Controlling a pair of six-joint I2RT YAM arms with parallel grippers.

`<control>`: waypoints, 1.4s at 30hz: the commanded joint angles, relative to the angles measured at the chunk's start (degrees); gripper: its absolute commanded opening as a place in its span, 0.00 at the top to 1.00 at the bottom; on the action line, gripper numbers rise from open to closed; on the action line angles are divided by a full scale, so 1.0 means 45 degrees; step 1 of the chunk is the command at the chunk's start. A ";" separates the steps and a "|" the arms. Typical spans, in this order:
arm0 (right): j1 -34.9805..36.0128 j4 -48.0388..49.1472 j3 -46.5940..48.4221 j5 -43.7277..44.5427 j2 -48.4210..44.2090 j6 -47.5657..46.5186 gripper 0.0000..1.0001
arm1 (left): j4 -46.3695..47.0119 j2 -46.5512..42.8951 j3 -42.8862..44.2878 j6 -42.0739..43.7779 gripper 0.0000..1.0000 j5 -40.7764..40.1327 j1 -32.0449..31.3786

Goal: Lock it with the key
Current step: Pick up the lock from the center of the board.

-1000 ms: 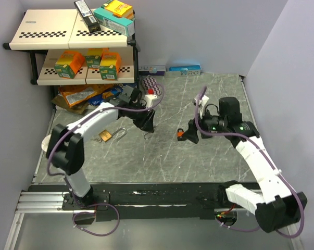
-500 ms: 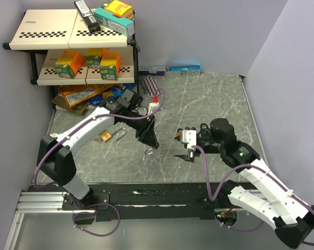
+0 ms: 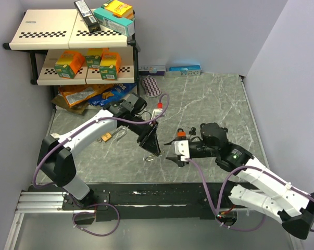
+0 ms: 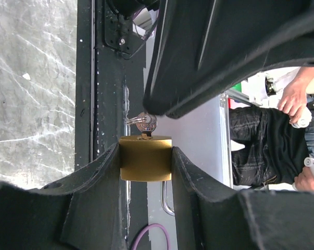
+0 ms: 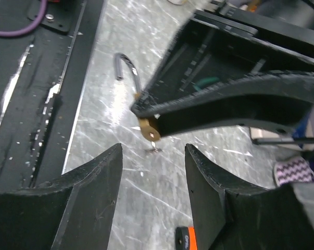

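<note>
Left gripper (image 3: 153, 151) angled down over the grey marble tabletop (image 3: 219, 99), a padlock (image 3: 149, 158) at its tips with only the shackle showing; right gripper (image 3: 171, 152) just beside, pointed left toward it; loose brass padlock (image 3: 105, 137) near the left arm.

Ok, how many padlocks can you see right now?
2. One brass padlock is gripped between the left gripper's jaws, a key in it. The second padlock lies on the table beside the left arm's forearm. More could be hidden in the shelf clutter.
</note>
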 commanded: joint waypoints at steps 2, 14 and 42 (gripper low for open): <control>0.0646 0.0614 0.0178 -0.0330 0.0227 -0.0026 0.43 | 0.0338 -0.0594 0.0123 -0.0079 0.99 0.0935 -0.0136; 0.1428 0.1512 -0.0154 0.0236 0.0833 0.0092 0.50 | -0.0033 -0.0418 0.0338 0.0213 0.99 0.1072 -0.0351; 0.1956 0.1590 -0.0330 0.1487 0.0872 -0.0341 1.00 | 0.0023 -0.0807 -0.0128 0.0118 0.41 0.0919 -0.0294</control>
